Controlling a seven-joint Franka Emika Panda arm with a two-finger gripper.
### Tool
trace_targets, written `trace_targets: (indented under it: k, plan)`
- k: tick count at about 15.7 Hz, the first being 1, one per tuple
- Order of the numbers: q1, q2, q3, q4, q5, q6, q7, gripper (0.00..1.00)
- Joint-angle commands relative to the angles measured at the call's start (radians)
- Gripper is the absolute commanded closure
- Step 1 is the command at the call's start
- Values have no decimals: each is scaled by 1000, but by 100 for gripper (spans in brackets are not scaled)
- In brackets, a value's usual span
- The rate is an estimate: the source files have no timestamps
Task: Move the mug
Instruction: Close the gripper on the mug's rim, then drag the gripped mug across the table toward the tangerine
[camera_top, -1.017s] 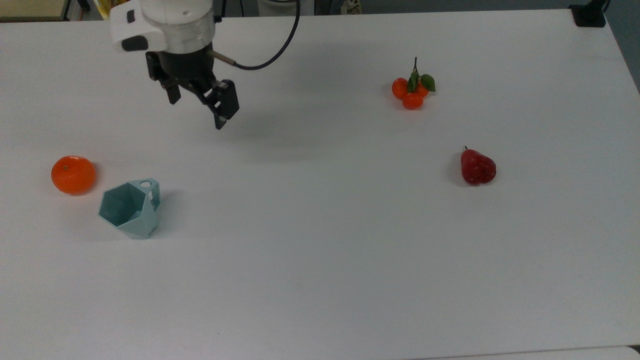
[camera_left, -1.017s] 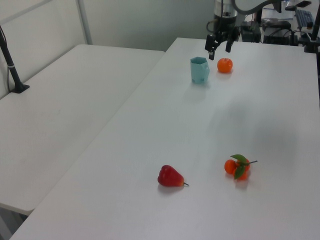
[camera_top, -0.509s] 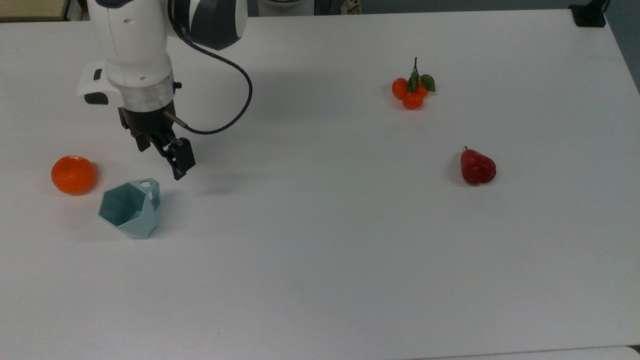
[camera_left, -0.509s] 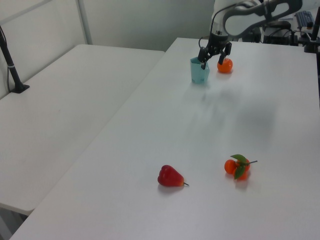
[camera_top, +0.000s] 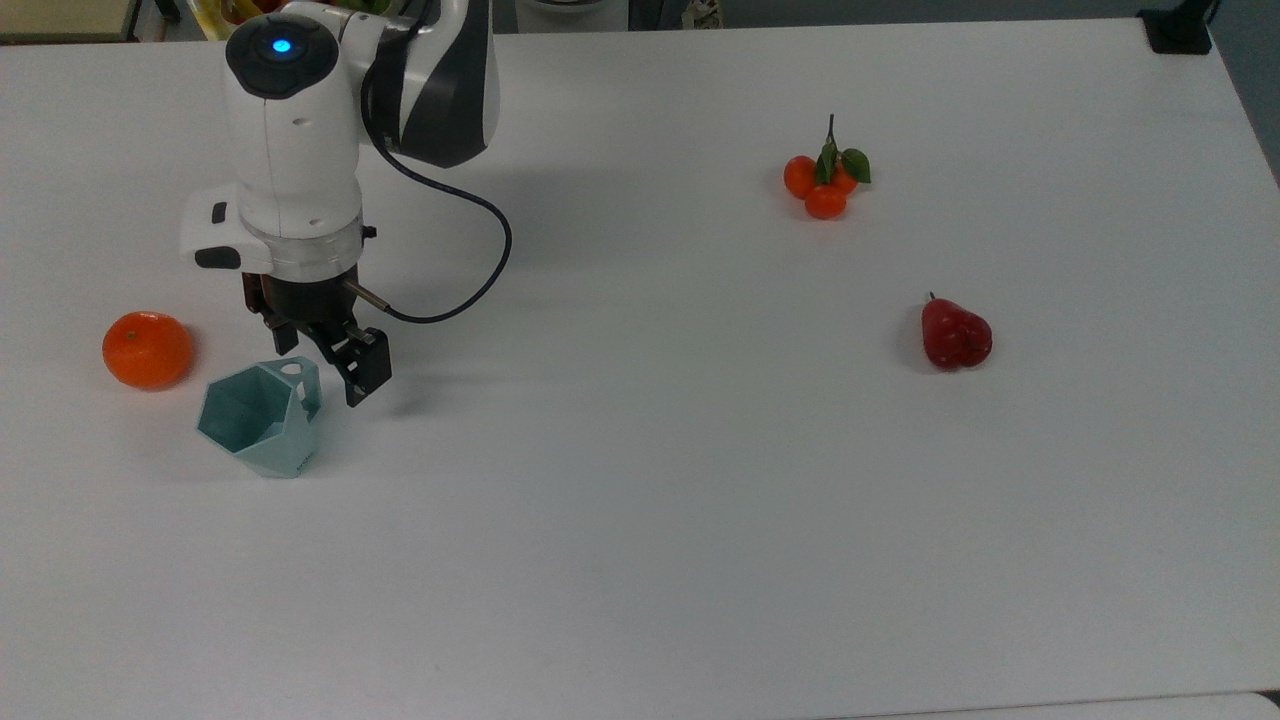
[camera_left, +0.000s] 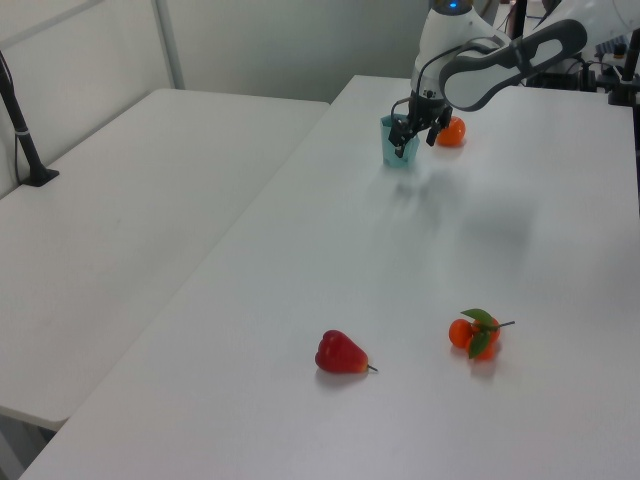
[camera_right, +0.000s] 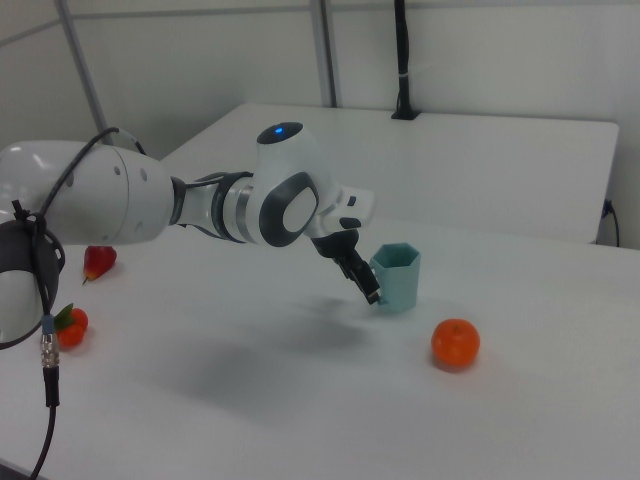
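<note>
Standing upright, rim up, the mug (camera_top: 258, 418) points its tab handle toward 1 o'clock in the top view; the hand (camera_top: 325, 365), fingers spread, hovers there.

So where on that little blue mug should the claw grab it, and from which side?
Probably the rim wall beside the small tab handle, coming down from above. The mug stands upright with its mouth open, so one finger could slip inside and one outside. Its flat facets suit flat fingers, and the claw hangs open near the handle side. The orange on the far side stays clear.
</note>
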Motion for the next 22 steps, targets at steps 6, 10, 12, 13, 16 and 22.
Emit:
trace_targets:
  k: [6, 10, 12, 13, 16, 22]
  plan:
    - [-8, 22, -6, 15, -6, 90, 31, 57]
    - [-10, 16, -6, 10, -19, 89, 20, 88]
    - [-11, 11, -6, 7, -20, 85, 16, 93]
    - [-10, 5, -6, 4, -20, 81, 4, 94]
    - [5, -32, -3, -20, -46, 73, -7, 94]
    - [107, -202, 18, -152, -92, -72, -4, 94]
